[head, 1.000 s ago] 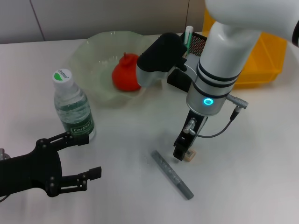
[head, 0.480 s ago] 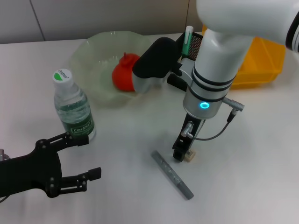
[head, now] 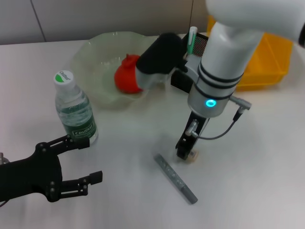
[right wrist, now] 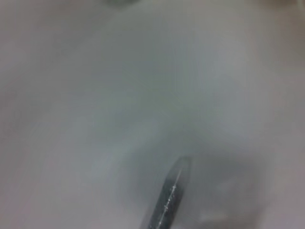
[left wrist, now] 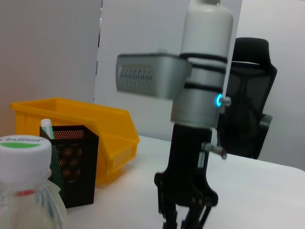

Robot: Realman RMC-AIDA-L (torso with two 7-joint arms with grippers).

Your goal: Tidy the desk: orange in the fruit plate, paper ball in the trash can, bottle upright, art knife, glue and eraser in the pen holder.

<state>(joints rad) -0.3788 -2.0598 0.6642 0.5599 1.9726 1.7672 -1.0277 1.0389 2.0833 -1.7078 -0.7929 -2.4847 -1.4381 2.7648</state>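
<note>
My right gripper (head: pixel 185 152) stands over the white desk (head: pixel 133 138), shut on the tan eraser (head: pixel 193 156), which peeks out beside its fingers. The grey art knife (head: pixel 175 179) lies just in front of it and also shows in the right wrist view (right wrist: pixel 167 205). The orange (head: pixel 127 76) sits in the pale green fruit plate (head: pixel 90 55). The bottle (head: pixel 74 109) stands upright at the left. The black pen holder (head: pixel 200 44) holds a green-and-white glue stick (head: pixel 191 36). My left gripper (head: pixel 88 160) is open and empty in front of the bottle. The paper ball is out of view.
The yellow trash can (head: pixel 269 57) stands at the back right, behind the pen holder. The left wrist view shows the bottle cap (left wrist: pixel 21 148), the pen holder (left wrist: pixel 74 162), the trash can (left wrist: pixel 95 124) and my right gripper (left wrist: pixel 186 217).
My right arm dipped slightly left and down, then rose a little; the eraser has shifted up with the fingers. The left arm has not moved.
</note>
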